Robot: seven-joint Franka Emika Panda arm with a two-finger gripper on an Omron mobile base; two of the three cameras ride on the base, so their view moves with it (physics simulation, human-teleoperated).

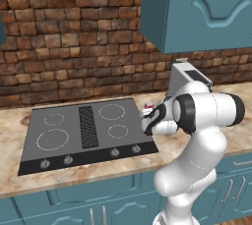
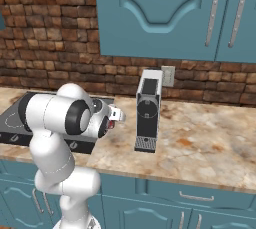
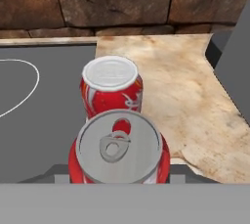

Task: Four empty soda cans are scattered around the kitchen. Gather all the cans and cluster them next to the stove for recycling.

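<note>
Brick wall (image 1: 69,37) backs the scene, with teal upper cabinets (image 2: 165,13) hung above and teal lower cabinets (image 1: 98,204) under the bench. Marbled beige bench (image 2: 210,143) runs the full width and carries everything else. Stove (image 1: 88,128), a flat black glass cooktop with four white ring burners, a central vent grille and knobs along its front edge, is set into the bench on the left. White arm (image 1: 197,135) rises in front of the bench and bends over the stove's right edge. Grey coffee machine (image 2: 148,110) stands upright on the bench to the right of the stove, well apart from it in the right base view, beneath a wall socket (image 2: 168,75). Two red soda cans sit at the stove's right edge in the hand view: far can (image 3: 111,91) stands upright on the beige bench just outside the edge, and near can (image 3: 118,149), silver top and pull tab facing the camera, stands just in front of it, close to touching or overlapping in this view. A silver can top (image 1: 148,105) shows beside the wrist in the left base view. Jaws (image 3: 118,171) flank the near can at its sides, only their dark tips visible low down; cannot tell from the frames whether they grip it or stand just off it.
</note>
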